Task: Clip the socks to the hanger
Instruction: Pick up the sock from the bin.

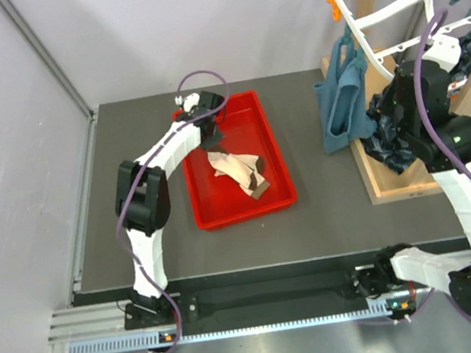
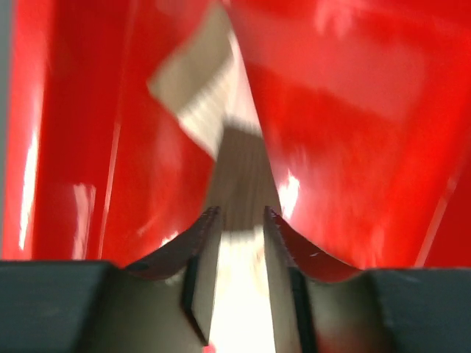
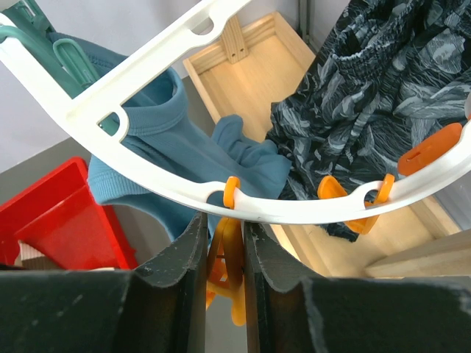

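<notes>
Two grippers to watch. My left gripper (image 2: pixel 242 215) is pinching one of the socks (image 1: pixel 239 171) over the red tray (image 1: pixel 245 212); the hold looks thin and could slip. My right gripper (image 3: pixel 224 220) squeezes an orange peg (image 3: pixel 229 251) on the hanger (image 3: pixel 294 212), and the peg might pop free.

The socks (image 1: pixel 239 171) lie in the tray (image 1: pixel 245 215), well left of the hanger (image 1: pixel 356 32).

Robot lab bench: plain grey partition walls (image 1: pixel 197 24), dark tabletop (image 1: pixel 329 216), aluminium mounting rail (image 1: pixel 265 322) at near edge.
</notes>
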`<state>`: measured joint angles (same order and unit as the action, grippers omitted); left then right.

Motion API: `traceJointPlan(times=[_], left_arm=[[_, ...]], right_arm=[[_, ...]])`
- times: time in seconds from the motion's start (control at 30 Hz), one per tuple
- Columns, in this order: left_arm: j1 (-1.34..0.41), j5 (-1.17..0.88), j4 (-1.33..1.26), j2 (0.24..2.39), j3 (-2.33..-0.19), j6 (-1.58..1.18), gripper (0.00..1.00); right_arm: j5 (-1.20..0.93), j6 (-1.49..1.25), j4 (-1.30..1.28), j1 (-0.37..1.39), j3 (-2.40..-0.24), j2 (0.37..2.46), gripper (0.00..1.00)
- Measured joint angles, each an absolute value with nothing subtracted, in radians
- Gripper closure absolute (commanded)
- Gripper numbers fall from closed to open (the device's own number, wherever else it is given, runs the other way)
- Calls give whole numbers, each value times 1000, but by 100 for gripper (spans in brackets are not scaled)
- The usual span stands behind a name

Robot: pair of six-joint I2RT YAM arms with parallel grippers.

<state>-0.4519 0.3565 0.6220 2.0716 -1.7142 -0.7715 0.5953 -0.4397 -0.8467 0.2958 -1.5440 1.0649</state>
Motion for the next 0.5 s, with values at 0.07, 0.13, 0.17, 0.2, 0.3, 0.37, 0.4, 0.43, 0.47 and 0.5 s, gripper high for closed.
traceJointPlan(times=[0.07,0.13,0.17,0.2,0.3,0.37,0.4,0.43,0.47,0.5], left_arm=[[-439,395,627,2127,-1774,-773,59],[-429,439,636,2188,-1850,-772,57],[-426,458,639,2217,-1890,-768,56],[-423,477,641,2245,-1929,-767,54],[-421,522,636,2292,-1984,-759,45],[-421,545,635,2303,-1986,-754,40],[-421,553,635,2308,-1988,-756,39],[-421,559,636,2316,-1994,-757,37],[-421,563,636,2326,-2003,-758,37],[-421,566,637,2335,-2014,-761,37]], right_arm=[[593,-437,-841,296,-1538,1063,100],[591,-437,-836,296,-1531,1059,100],[590,-437,-834,296,-1531,1060,100],[589,-437,-831,296,-1530,1060,100],[588,-437,-824,296,-1521,1058,100],[587,-437,-819,295,-1517,1058,100],[585,-437,-816,294,-1516,1058,100],[583,-437,-813,294,-1514,1057,100],[582,-436,-812,293,-1512,1056,100],[582,-436,-812,293,-1512,1056,100]])
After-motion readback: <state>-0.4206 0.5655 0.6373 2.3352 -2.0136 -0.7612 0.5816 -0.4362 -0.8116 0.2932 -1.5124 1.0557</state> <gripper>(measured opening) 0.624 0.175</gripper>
